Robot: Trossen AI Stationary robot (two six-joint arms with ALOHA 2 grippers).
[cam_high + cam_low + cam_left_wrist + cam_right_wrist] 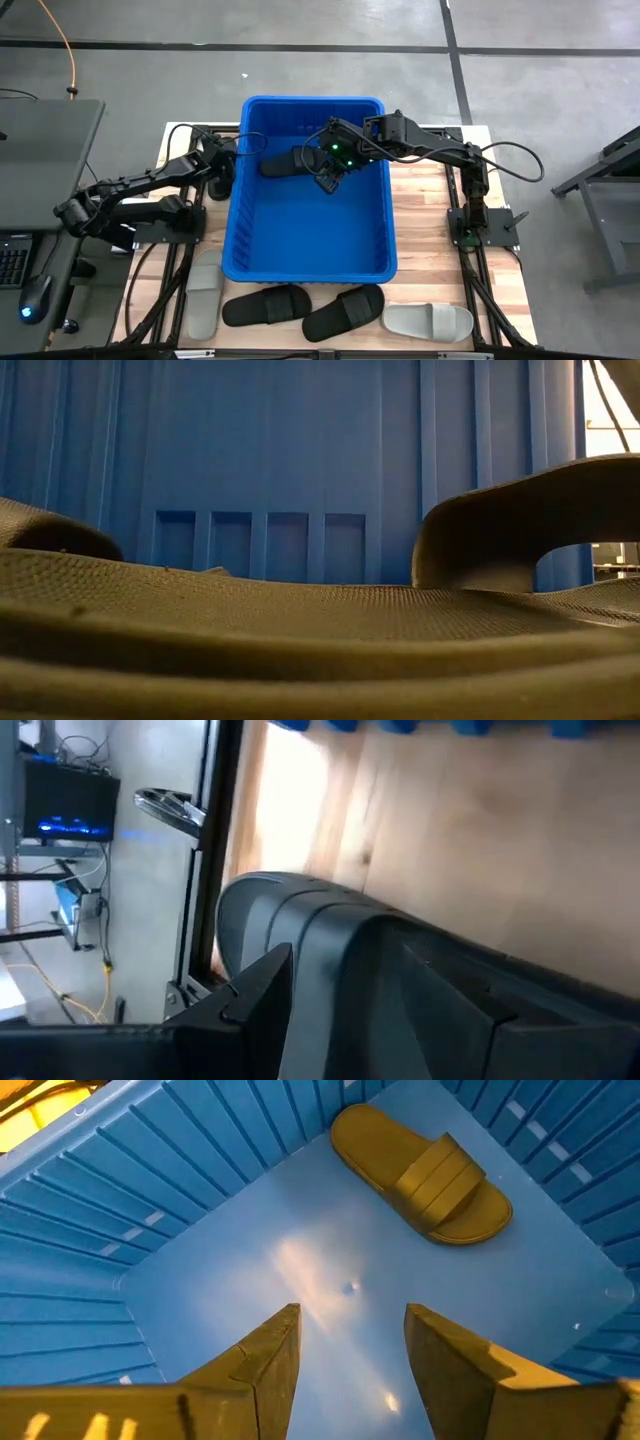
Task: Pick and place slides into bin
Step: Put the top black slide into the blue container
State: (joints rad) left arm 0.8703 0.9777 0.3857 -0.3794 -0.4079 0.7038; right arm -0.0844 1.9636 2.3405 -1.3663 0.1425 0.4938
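Observation:
The blue bin [238, 215] stands in the middle of the table. One black slide [288, 162] lies sole down on the bin's floor near the far wall; it also shows in the right wrist view [425, 1175]. My right gripper [330, 176] hangs open and empty over the bin's floor [350, 1342], beside that slide. On the table in front of the bin lie a light grey slide [205, 297], two black slides [265, 305] [343, 312] and another light grey slide [428, 322]. My left gripper [224, 163] waits outside the bin's left wall.
The bin's tall ribbed walls [90, 1250] stand lower than my right gripper. In the low view a black slide [300, 630] lies close to the camera in front of the bin's near wall [300, 460]. Dark frame rails [470, 215] flank the bin on the wooden table.

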